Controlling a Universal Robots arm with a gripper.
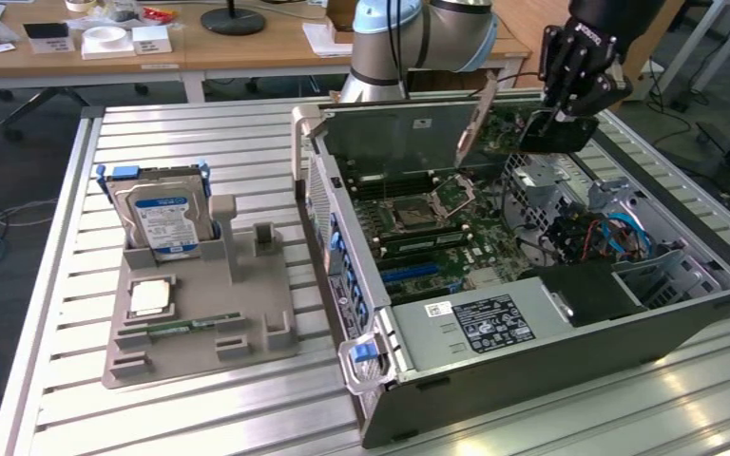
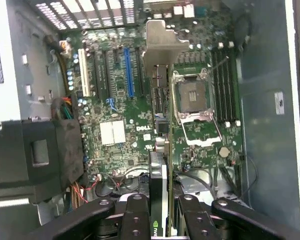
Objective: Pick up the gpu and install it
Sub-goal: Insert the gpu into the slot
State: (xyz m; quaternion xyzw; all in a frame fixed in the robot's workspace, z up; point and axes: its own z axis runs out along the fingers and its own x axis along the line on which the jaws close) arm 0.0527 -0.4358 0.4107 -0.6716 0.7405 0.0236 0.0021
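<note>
Fingers (image 1: 578, 81) of the gripper (image 1: 566, 112), partly closed, clamp the gpu (image 1: 555, 135), which hangs above the open computer case (image 1: 530, 380) at its 1 o'clock corner, exterior view; wrist view, fingers (image 2: 135, 220) pinch the gpu (image 2: 158, 172) edge-on over the motherboard (image 2: 120, 110), between the long blue slot (image 2: 128, 70) and the empty CPU socket (image 2: 192, 97)

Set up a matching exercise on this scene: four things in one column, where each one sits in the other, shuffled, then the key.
1 gpu
2 hard drive
3 silvery square chip
4 long blue slot

A lying flat in the grey holder
B on the motherboard
C clamped in the gripper
D standing on end in the grey holder

Pairs: 1-C, 2-D, 3-A, 4-B
</note>
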